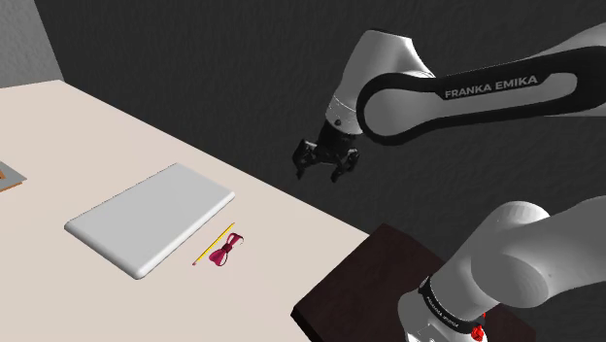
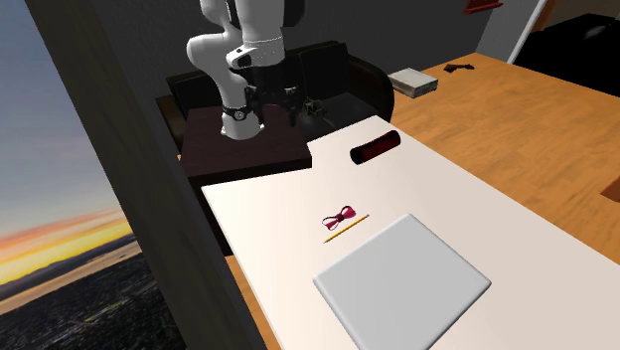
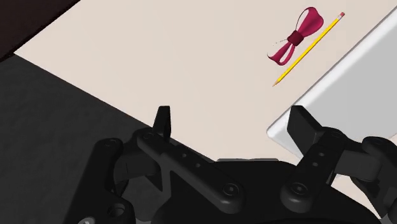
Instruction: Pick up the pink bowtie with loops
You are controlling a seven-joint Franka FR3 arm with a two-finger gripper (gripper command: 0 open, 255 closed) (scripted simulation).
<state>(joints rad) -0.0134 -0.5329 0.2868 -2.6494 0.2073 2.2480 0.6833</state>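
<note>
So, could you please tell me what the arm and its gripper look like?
The arm has smooth, rounded white shells with dark joints, and one dark band reads FRANKA EMIKA in white letters. The gripper is all black, with a blocky body showing round screw heads and two short flat fingers.

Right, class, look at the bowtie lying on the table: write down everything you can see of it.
The bowtie is deep pink to crimson with a slight sheen: two rounded loops pinched by a knot in the middle. It lies flat on the pale table, alongside a yellow pencil, so close I cannot tell whether they touch. The pencil lies between it and a flat grey slab. Nothing holds it: the open claw hangs apart from it.
</note>
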